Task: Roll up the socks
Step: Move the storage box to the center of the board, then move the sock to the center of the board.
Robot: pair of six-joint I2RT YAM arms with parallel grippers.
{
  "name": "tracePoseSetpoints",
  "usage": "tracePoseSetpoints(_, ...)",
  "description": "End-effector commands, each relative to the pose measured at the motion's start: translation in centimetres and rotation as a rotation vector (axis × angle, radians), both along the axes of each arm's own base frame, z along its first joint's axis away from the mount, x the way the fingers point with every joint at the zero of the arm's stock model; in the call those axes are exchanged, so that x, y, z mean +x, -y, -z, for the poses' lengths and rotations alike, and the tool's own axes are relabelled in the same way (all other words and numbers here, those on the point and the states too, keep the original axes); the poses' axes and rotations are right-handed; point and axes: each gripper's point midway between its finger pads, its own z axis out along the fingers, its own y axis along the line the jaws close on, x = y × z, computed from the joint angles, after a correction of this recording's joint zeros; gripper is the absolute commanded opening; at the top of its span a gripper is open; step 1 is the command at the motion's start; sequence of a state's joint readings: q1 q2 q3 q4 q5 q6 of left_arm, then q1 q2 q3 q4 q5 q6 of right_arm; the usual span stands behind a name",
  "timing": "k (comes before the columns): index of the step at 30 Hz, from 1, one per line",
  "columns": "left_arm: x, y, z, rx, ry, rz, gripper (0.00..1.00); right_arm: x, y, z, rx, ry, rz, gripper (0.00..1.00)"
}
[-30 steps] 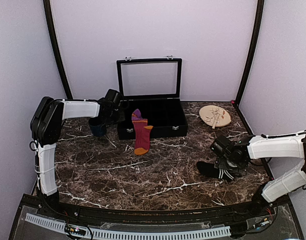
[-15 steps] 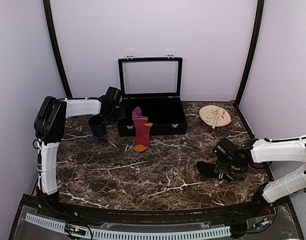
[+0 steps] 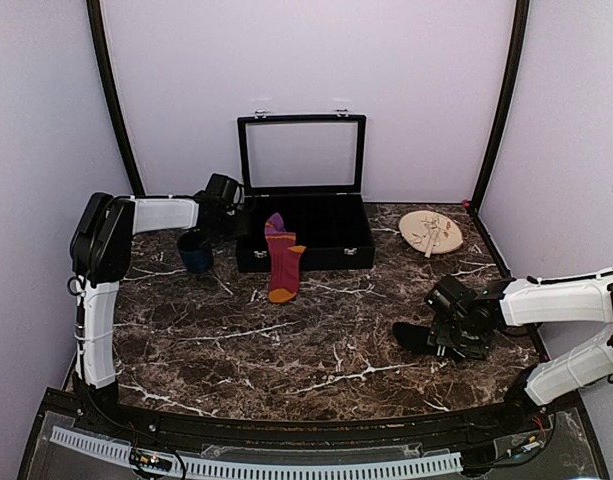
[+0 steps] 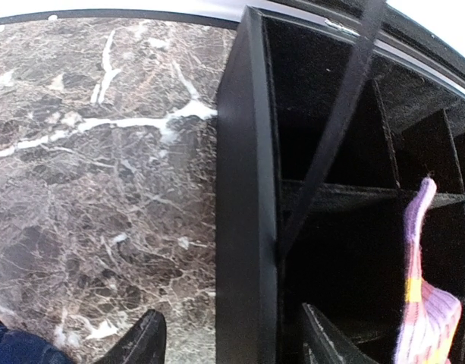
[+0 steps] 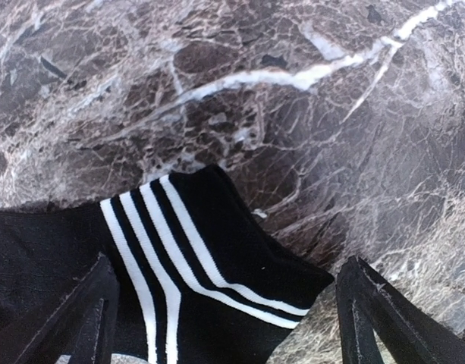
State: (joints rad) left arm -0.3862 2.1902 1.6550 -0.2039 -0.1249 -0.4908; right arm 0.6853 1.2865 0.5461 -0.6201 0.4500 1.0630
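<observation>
My left gripper [image 4: 230,311] has just sprung apart. A second ago its jaws were together; now they stand open on nothing. One finger is outside the left wall of the black compartmented box [image 4: 243,189] and the other is over a compartment inside. The dark blue cup [image 3: 194,250] stands on the dark marble desk [image 3: 286,350] at 7 o'clock from that gripper, clear of the jaws, and the arm has drawn back from it toward the box.

At 4 o'clock from the same gripper, the maroon-red sock with purple bands and orange toe [image 3: 283,265] drapes over the box's front wall. Its upper end is inside and its toe is on the desk, at about 11 o'clock from the desk's middle. Nothing grips it.

My right gripper [image 5: 228,262] is spread wide and empty, and has come down lower over the black sock with white stripes [image 5: 186,296]. That sock lies on the desk at 4 o'clock, its striped part between the fingers.

As I judge it, the cup is dealt with and the left arm is free. No rolling has begun: the socks lie well apart and still need bringing together.
</observation>
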Motion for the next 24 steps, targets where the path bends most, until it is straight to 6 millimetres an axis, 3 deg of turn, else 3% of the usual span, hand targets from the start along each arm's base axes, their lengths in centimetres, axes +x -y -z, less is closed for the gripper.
tracePoseSetpoints(1,-0.4,0.3,-2.9,-0.024,0.044,0.022,0.61,-0.4,0.1,0.7,0.005,-0.025,-0.009,0.89)
tracePoseSetpoints(7,-2.1,-0.7,-4.7,-0.021,0.07,0.005,0.62,-0.2,-1.0,0.5,0.047,-0.027,-0.042,0.8)
tracePoseSetpoints(14,-5.8,-0.8,-8.2,0.002,0.152,0.022,0.62,0.7,-3.2,-0.3,0.045,-0.023,-0.099,0.81)
tracePoseSetpoints(19,-9.9,2.5,-8.9,0.028,0.164,0.123,0.62,1.3,-5.4,-0.2,0.079,-0.018,-0.129,0.82)
tracePoseSetpoints(24,-14.9,6.8,-6.9,0.031,0.119,0.258,0.62,1.9,-8.1,0.0,0.093,-0.017,-0.17,0.82)
